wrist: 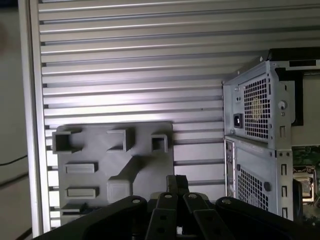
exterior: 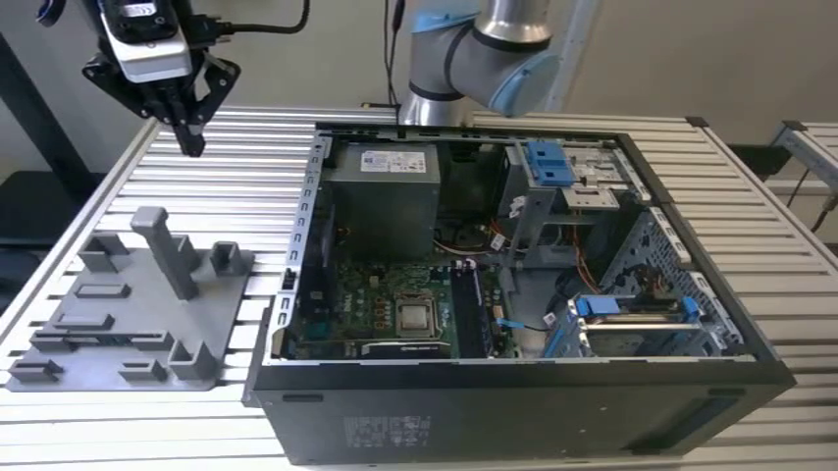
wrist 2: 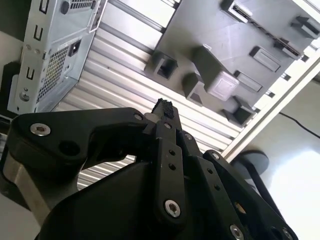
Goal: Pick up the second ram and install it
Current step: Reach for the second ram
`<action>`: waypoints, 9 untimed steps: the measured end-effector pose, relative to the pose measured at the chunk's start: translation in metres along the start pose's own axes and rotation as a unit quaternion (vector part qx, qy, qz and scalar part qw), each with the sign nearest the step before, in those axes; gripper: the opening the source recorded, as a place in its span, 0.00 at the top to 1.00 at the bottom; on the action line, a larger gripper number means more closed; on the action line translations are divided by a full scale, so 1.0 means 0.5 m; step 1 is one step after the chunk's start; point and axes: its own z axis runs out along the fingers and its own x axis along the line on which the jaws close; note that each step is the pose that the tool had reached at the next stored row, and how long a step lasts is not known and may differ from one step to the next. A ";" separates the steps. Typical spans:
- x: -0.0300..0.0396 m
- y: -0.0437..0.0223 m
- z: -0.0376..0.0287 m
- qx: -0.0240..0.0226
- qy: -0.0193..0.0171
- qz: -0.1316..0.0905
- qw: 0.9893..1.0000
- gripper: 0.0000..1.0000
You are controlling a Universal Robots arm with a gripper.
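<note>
Black two-finger gripper (exterior: 192, 145) hangs tips-down over the ribbed aluminium table (exterior: 733, 196), beyond the far edge of the grey plastic fixture plate w/ upright posts (exterior: 98, 339). Fingers are pinched together, and I see nothing between them.

The second ram, as I judge it, is the thin dark strip (exterior: 468, 309) standing on edge between two holders. That's on the grey fixture plate, outside the open black PC case (exterior: 314, 206). Can't tell for sure it's the stick, or fully seated.

Its long axis runs left-to-right in the exterior view. From the gripper it lies to the exterior view's left and nearer the cam, well apart.
</note>
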 end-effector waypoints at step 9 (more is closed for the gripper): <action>0.033 -0.002 0.006 0.000 0.001 0.000 1.000 0.89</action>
